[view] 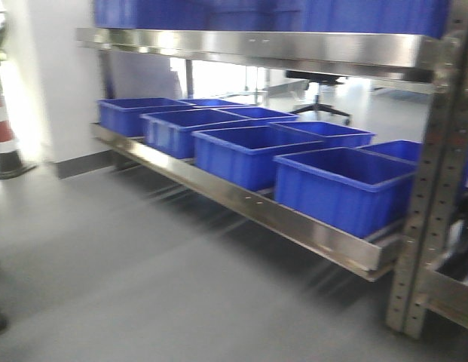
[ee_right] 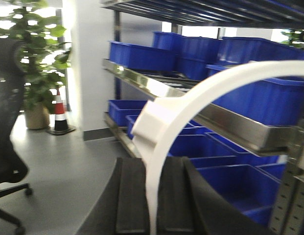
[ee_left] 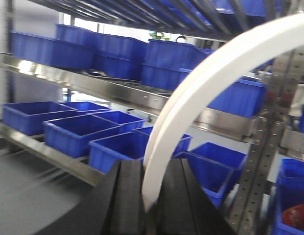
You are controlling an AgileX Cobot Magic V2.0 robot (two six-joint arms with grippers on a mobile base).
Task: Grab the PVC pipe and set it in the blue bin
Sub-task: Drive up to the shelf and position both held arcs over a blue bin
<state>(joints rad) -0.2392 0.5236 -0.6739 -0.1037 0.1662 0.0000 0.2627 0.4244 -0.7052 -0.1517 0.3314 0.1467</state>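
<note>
- At the left wrist, the left gripper (ee_left: 151,169) has its two dark fingers clamped on the lower end of a curved white PVC pipe (ee_left: 215,73), which arcs up and to the right.
- At the right wrist, the right gripper (ee_right: 154,169) is closed on a curved white pipe too, with a wider coupling (ee_right: 155,117) just above the fingers. I cannot tell whether both arms hold one piece.
- Across the front view, a row of open blue bins (view: 331,197) sits on a low steel shelf (view: 256,210). No arm or pipe shows in this view.
- My judgement: the grab is done and the carry to the shelf is in hand, with nothing placed yet.
- Next, the pipe needs lowering over one open bin, under the upper shelf, before the fingers let go.
</note>
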